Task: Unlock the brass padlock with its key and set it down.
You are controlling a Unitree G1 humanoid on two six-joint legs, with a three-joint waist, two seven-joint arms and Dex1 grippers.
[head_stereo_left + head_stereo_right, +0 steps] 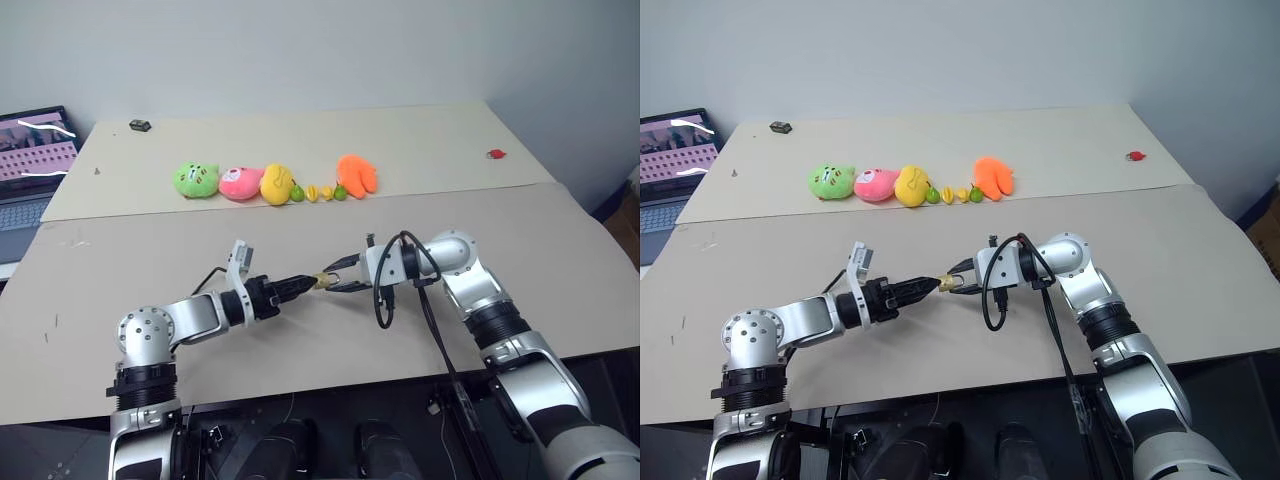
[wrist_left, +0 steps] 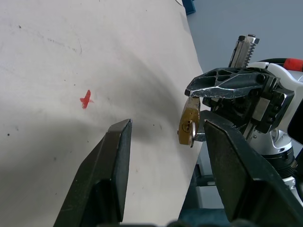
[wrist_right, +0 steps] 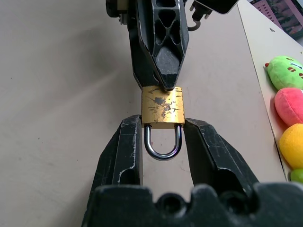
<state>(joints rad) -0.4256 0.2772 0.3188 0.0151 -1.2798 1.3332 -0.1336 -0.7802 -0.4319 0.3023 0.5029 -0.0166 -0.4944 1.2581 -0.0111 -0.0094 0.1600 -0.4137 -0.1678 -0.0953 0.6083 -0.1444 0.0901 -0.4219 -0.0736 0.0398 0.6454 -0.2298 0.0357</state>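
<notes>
A: How far along is it?

B: The right gripper (image 3: pixel 163 137) has its jaws clamped on the brass padlock (image 3: pixel 163 107), held above the counter (image 1: pixel 300 350) at its middle, at 6 o'clock from the plush toys (image 1: pixel 272 183). The shackle looks seated, so unlocking and setting down remain.

A: And the key?

B: Hard to tell whether it's in the keyhole. The left gripper (image 2: pixel 163 137) stands half open at the padlock's base, gripping nothing.
</notes>
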